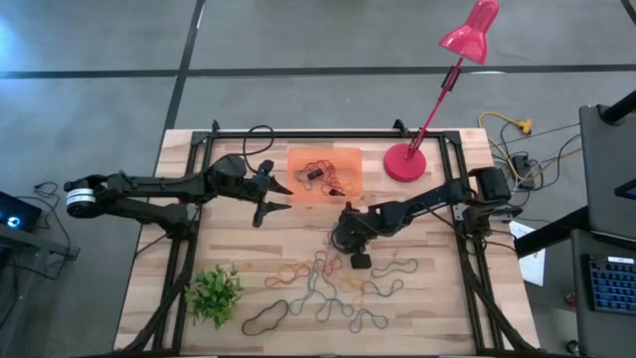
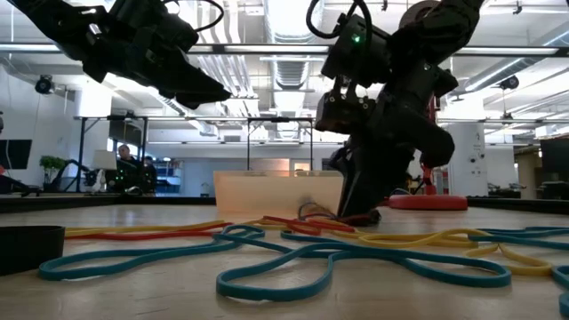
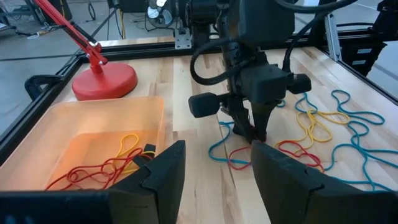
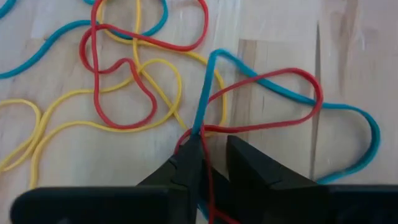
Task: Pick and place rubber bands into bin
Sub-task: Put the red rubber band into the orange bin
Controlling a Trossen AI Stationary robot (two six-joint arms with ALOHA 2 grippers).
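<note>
I see the right claw point(image 4: 211, 163) at frame centre, nearly closed, pinching red and blue rubber bands point(image 4: 261, 93) on the tabletop point(image 1: 447, 298). Left claw point(image 1: 281, 197) hovers open beside the bin point(image 1: 324, 176).

Pale, light-grained wooden plank worktop point(image 1: 427, 318) in a black metal frame. Thin elastic rubber bands point(image 1: 328, 283) in blue, yellow, red and orange, with one black loop point(image 1: 265, 318). Shallow translucent orange plastic bin point(image 1: 343, 159) containing red, yellow and black bands. Glossy pink-red desk lamp point(image 1: 405, 162) with round base. Small leafy green plant point(image 1: 214, 293). Both arms and their jaws are matt black; grey floor marked by dark lines.
</note>
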